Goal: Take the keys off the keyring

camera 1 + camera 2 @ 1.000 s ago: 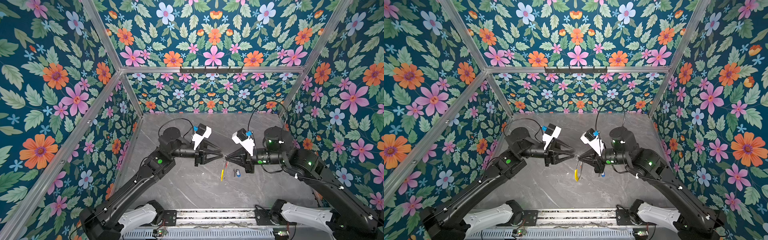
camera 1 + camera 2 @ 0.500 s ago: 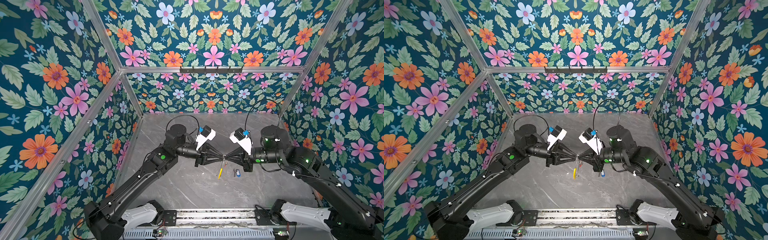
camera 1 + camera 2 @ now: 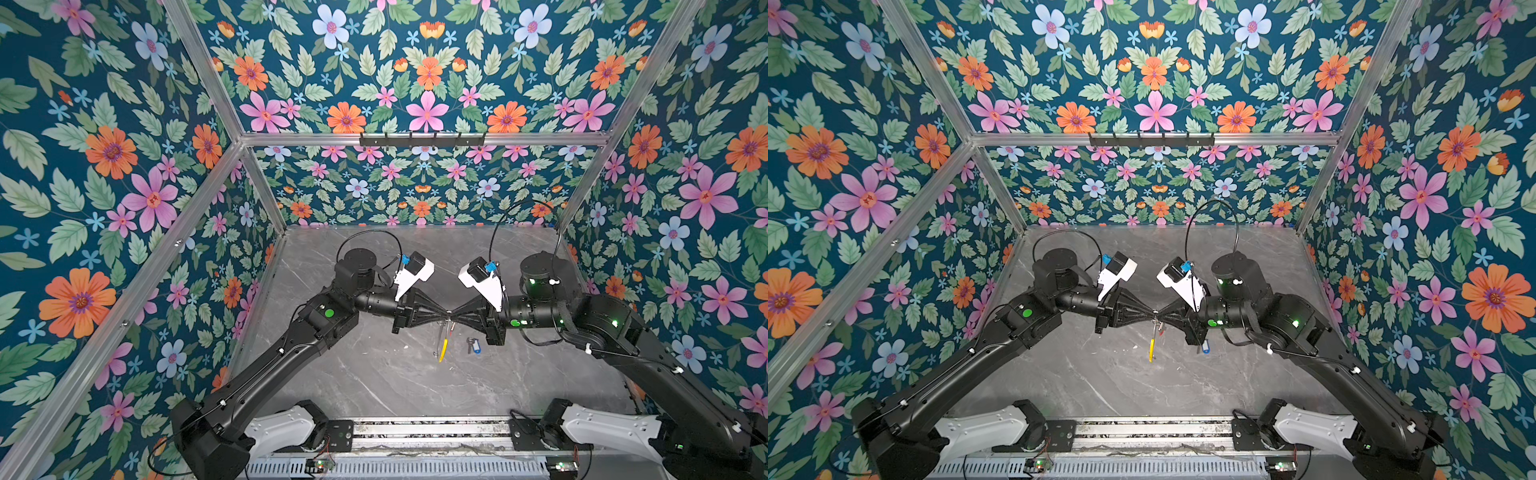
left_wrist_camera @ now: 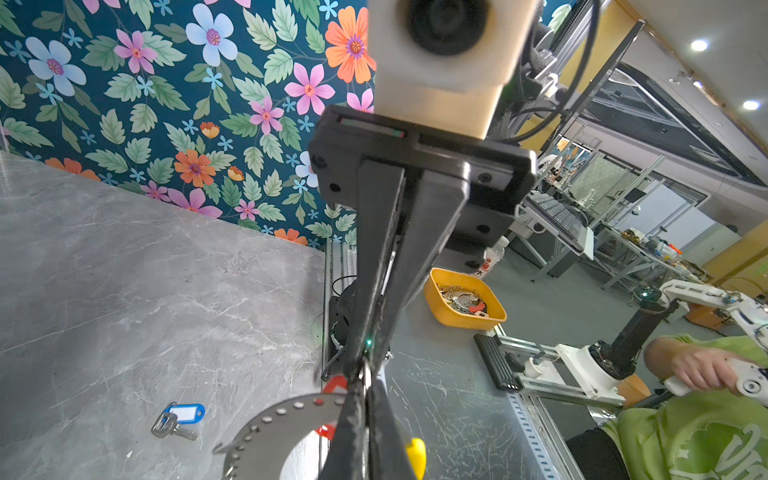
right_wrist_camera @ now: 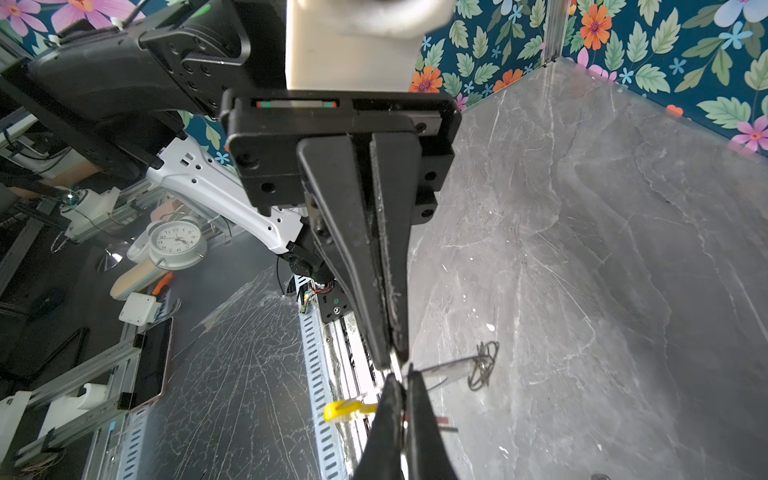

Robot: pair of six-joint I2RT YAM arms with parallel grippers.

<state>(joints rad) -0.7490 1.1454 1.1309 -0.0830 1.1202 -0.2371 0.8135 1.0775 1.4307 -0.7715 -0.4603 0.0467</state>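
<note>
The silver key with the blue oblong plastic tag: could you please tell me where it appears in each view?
In a top view: the blue-tagged silver key lies on the grey table, right of centre.
In a top view: again right of centre.
Left wrist: lower left, on the table.
Right wrist: no blue tag visible.
Shared landmark: the keyring's yellow arc segment.

The counter [image 3: 374, 382] is overlooked from high at its front in both top views, near identically. From each wrist the opposite tool is faced closely: right tool [image 4: 365, 358], left tool [image 5: 392, 354].
</note>
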